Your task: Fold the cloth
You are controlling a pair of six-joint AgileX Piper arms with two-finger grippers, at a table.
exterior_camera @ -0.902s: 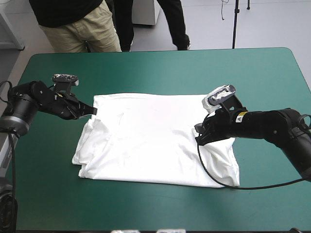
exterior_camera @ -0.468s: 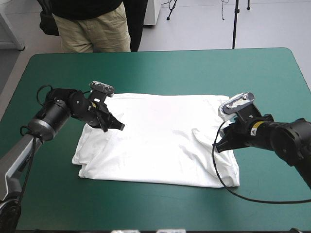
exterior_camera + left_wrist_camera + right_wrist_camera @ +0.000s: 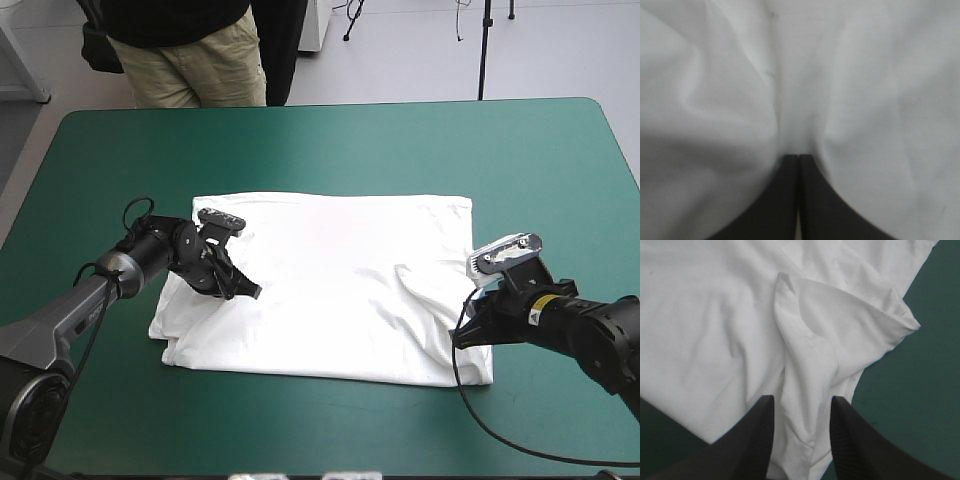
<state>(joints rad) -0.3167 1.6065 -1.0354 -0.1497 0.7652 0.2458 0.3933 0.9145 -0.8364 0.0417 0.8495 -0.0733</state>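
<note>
The white T-shirt (image 3: 330, 290) lies spread on the teal-green table, its left side bunched into folds. My left gripper (image 3: 248, 292) rests low on the shirt's left part. In the left wrist view its black fingers (image 3: 790, 200) meet in one point, and creases in the cloth (image 3: 865, 75) run into the tip. My right gripper (image 3: 462, 336) sits at the shirt's right near corner. There it stands open (image 3: 802, 402) over a raised sleeve fold (image 3: 815, 340), which runs between the two fingers.
Bare teal-green cover (image 3: 330, 140) surrounds the shirt, widest toward the far edge and on the right (image 3: 570, 200). In the right wrist view the cover (image 3: 920, 405) shows just beside the shirt's corner.
My left gripper moved from the shirt's far left edge inward and toward the near side over the cloth. My right gripper drew back off the shirt toward its right near corner.
</note>
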